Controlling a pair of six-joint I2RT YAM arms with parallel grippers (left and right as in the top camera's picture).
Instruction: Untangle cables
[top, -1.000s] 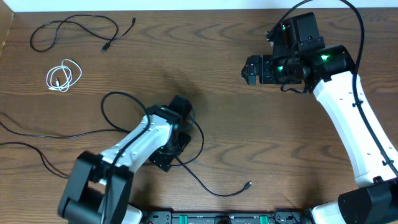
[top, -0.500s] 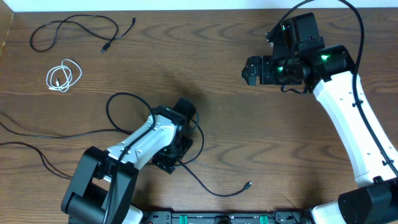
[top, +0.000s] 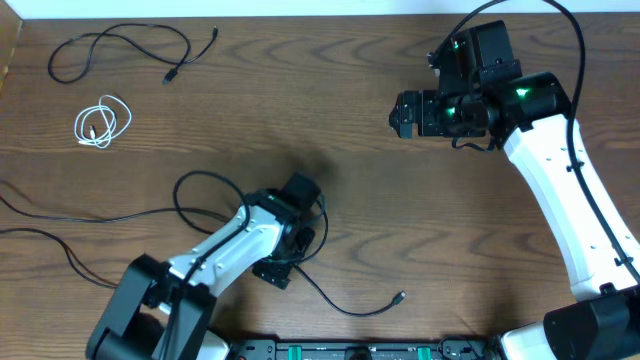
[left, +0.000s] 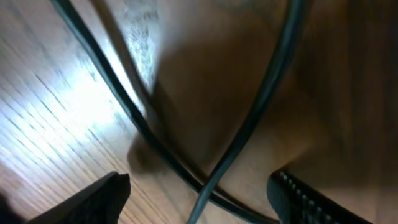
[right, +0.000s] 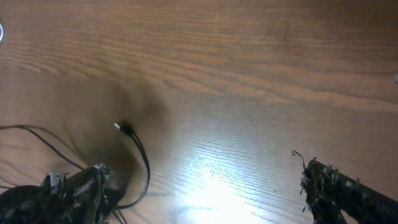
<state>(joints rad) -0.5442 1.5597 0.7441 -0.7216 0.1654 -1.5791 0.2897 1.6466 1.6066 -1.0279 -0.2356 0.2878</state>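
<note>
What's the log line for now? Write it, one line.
left gripper: open, low over crossed black cables | right gripper: open, empty, above table | white cable: coiled, apart, far left | stage: untangling not done

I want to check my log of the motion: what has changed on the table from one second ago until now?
The left gripper, open, moved toward the near edge of the table and a little to the right. The loop of the black cable beside it shifted the same way. No grasp or release is visible. The right gripper, the white coiled cable and the plug end stayed in place.
</note>
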